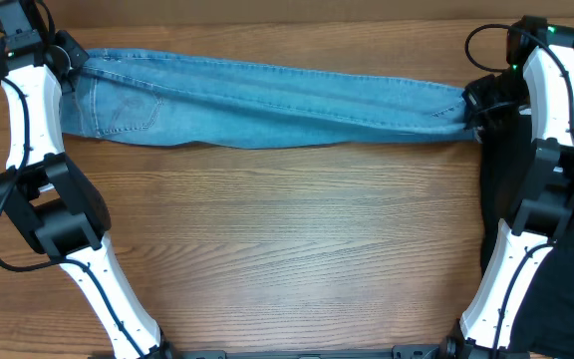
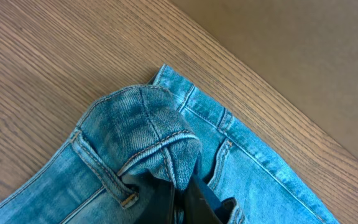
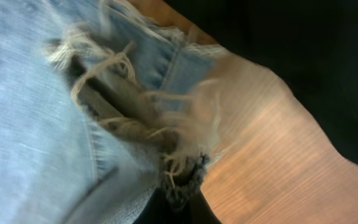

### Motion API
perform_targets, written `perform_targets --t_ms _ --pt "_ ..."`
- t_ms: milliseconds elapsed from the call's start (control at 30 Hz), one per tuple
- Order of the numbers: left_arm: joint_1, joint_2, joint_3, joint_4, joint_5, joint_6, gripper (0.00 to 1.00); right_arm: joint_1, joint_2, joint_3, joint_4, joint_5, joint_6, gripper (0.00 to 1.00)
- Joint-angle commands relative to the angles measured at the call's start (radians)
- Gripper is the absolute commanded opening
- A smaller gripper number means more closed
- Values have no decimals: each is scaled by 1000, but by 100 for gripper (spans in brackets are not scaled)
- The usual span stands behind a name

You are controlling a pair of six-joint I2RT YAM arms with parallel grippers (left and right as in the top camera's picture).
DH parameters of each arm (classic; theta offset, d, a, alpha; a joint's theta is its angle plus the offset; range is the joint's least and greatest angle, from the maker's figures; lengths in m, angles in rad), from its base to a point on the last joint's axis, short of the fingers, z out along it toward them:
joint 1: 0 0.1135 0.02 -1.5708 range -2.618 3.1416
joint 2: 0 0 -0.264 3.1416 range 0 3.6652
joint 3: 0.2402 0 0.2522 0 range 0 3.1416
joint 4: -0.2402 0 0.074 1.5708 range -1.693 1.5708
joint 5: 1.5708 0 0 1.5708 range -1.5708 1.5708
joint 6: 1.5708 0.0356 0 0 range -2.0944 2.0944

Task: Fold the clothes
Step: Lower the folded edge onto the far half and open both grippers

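The clothes, a pair of light blue faded jeans (image 1: 267, 100), lie stretched in a long band across the far side of the table, folded lengthwise. My left gripper (image 1: 68, 65) holds the waistband end at the far left. In the left wrist view it (image 2: 180, 202) is shut on a bunched fold of the waistband (image 2: 148, 134), next to a belt loop. My right gripper (image 1: 474, 105) holds the leg end at the far right. The right wrist view shows it (image 3: 182, 199) shut on the frayed hem (image 3: 135, 93), with loose threads hanging over the fingers.
Bare wooden table (image 1: 287, 239) spreads in front of the jeans. A black surface (image 1: 566, 249) covers the right side under the right arm. The table's far edge (image 2: 278, 99) runs just behind the waistband.
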Motion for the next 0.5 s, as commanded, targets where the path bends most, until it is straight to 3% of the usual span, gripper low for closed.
perform_targets --t_ms 0,167,333,467 --pt "30 10 36 32 -100 27 4 -24 2 31 -80 95 -26 4" --pt "27 10 36 -22 -99 27 4 -24 2 36 -159 86 -29 4" --pt "26 3 44 -70 -96 28 4 -72 -2 37 -133 -207 -31 4" --pt "26 3 62 -99 -95 28 4 -88 -2 37 -164 -209 -27 4"
